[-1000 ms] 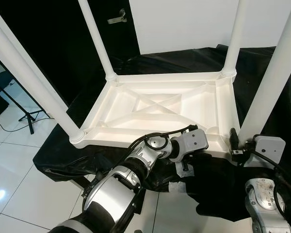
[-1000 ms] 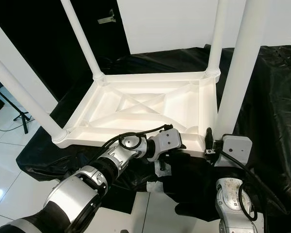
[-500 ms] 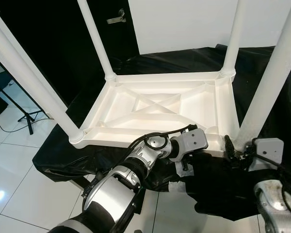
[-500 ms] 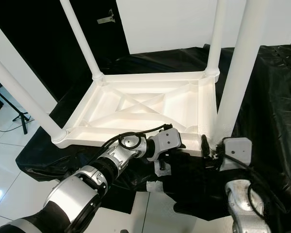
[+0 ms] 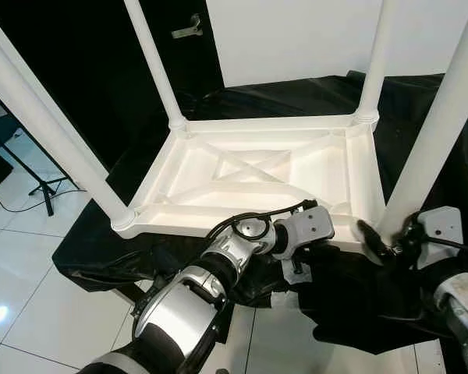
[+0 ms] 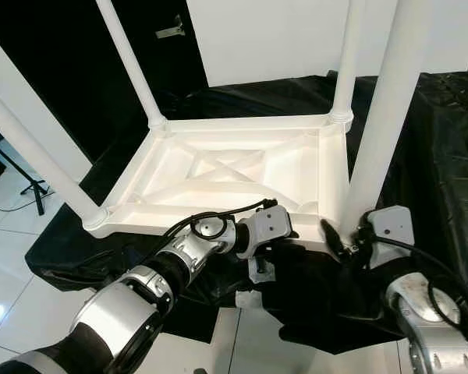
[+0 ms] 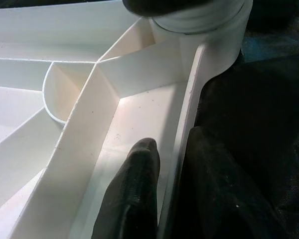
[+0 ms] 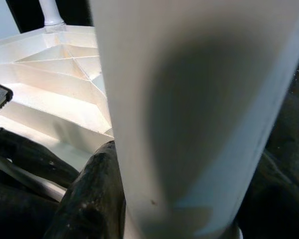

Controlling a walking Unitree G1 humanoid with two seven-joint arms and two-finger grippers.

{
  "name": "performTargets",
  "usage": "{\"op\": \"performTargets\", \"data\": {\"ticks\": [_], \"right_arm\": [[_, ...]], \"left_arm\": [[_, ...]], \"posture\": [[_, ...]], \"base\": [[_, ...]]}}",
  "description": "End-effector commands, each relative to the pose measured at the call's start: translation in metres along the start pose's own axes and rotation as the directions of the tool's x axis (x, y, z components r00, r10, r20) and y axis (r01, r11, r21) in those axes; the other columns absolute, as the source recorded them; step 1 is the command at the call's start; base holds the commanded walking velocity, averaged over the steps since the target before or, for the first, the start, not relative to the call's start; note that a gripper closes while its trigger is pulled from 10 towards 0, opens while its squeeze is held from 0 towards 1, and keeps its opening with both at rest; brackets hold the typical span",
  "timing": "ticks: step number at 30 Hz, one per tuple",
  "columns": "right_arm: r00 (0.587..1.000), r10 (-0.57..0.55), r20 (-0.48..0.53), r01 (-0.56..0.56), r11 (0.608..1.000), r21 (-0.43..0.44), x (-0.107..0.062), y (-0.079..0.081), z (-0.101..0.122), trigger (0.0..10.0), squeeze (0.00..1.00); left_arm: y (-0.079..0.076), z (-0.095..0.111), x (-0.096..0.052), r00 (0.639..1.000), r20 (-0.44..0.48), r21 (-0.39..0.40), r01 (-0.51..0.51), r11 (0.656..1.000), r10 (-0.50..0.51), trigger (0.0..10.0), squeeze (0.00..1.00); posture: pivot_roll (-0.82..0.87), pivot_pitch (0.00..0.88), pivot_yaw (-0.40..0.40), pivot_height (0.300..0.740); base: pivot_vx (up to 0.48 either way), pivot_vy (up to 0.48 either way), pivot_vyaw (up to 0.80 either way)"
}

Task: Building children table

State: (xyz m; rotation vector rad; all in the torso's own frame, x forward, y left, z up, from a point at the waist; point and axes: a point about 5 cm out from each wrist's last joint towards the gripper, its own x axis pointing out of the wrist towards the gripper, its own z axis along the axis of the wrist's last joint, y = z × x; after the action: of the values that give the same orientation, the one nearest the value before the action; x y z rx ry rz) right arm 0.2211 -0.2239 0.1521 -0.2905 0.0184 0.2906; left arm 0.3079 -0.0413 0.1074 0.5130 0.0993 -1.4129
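Note:
The white children's table (image 5: 218,222) lies upside down on a black cloth, its legs pointing up. My left gripper (image 5: 296,267) is shut on the near rim by the right front corner. In the left wrist view one finger (image 7: 139,184) lies inside the rim (image 7: 187,114) and the other outside. My right gripper (image 5: 386,238) is at the base of the near right leg (image 5: 433,148). One of its fingers (image 8: 94,194) presses the leg (image 8: 189,99); the other is hidden behind it.
Three more white legs rise at the near left (image 5: 54,132), far left (image 5: 154,62) and far right (image 5: 374,58). The black cloth (image 5: 296,93) hangs over the support's edges. A tripod stand (image 5: 43,187) is on the white tile floor at the left.
My right wrist has swung to the right around the base of the near right leg, its finger staying on the leg. The left gripper and the table have not moved.

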Motion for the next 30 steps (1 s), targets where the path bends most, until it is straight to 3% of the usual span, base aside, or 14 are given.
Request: {"op": "performTargets", "data": {"ticks": [1,8,13,16,18,20,21,23,30], "right_arm": [[0.999,0.044,-0.014,-0.044,0.999,0.018,0.001,0.004,-0.002,0.0,0.0],[0.994,0.056,-0.092,-0.054,0.998,0.021,-0.002,0.009,-0.013,0.0,0.0],[0.997,-0.057,-0.06,0.061,0.996,0.07,0.003,0.02,-0.014,0.0,0.0],[0.954,-0.301,0.017,0.298,0.951,0.084,0.003,0.037,-0.011,0.0,0.0],[0.935,-0.352,0.034,0.348,0.934,0.085,0.001,0.04,-0.009,0.0,0.0],[0.837,-0.546,0.045,0.543,0.838,0.055,-0.008,0.022,-0.01,0.0,0.0],[0.837,-0.546,0.045,0.543,0.838,0.055,-0.008,0.022,-0.01,0.0,0.0],[0.773,-0.634,0.035,0.632,0.773,0.048,-0.014,0.012,-0.013,0.0,0.0],[0.785,-0.619,0.028,0.617,0.785,0.062,-0.012,0.021,-0.013,0.0,0.0]], "left_arm": [[-0.011,-0.019,0.004,0.996,-0.075,-0.057,-0.045,0.997,0.041,10.0,0.0],[-0.011,-0.018,0.004,0.997,-0.074,-0.056,-0.042,0.998,0.037,10.0,0.0],[-0.012,-0.019,0.005,0.997,-0.072,-0.058,-0.039,0.998,0.035,10.0,0.0],[-0.014,-0.017,0.007,0.997,-0.065,-0.059,-0.032,0.998,0.029,10.0,0.0],[-0.015,-0.016,0.008,0.998,-0.063,-0.058,-0.031,0.998,0.027,10.0,0.0],[-0.013,-0.016,0.007,0.997,-0.064,-0.056,-0.035,0.998,0.032,10.0,0.0],[-0.013,-0.016,0.007,0.997,-0.064,-0.056,-0.035,0.998,0.032,10.0,0.0],[-0.013,-0.017,0.006,0.997,-0.066,-0.057,-0.039,0.998,0.035,10.0,0.0],[-0.014,-0.019,0.005,0.997,-0.07,-0.061,-0.039,0.997,0.035,10.0,0.0]], "posture": [[-0.06,0.0,0.141,0.74],[-0.06,0.0,0.14,0.74],[-0.07,0.0,0.136,0.74],[-0.06,0.0,0.138,0.74],[-0.06,0.0,0.135,0.74],[-0.05,0.0,0.131,0.74],[-0.05,0.0,0.131,0.74],[-0.05,0.0,0.131,0.74],[-0.05,0.0,0.128,0.74]], "base": [[0.0,0.0,0.0],[0.0,0.0,0.0],[0.0,0.0,0.0],[0.0,0.0,0.0],[0.0,0.0,0.0],[0.0,0.0,0.0],[0.0,0.0,0.0],[0.0,0.0,0.0],[0.0,0.0,0.0]]}}
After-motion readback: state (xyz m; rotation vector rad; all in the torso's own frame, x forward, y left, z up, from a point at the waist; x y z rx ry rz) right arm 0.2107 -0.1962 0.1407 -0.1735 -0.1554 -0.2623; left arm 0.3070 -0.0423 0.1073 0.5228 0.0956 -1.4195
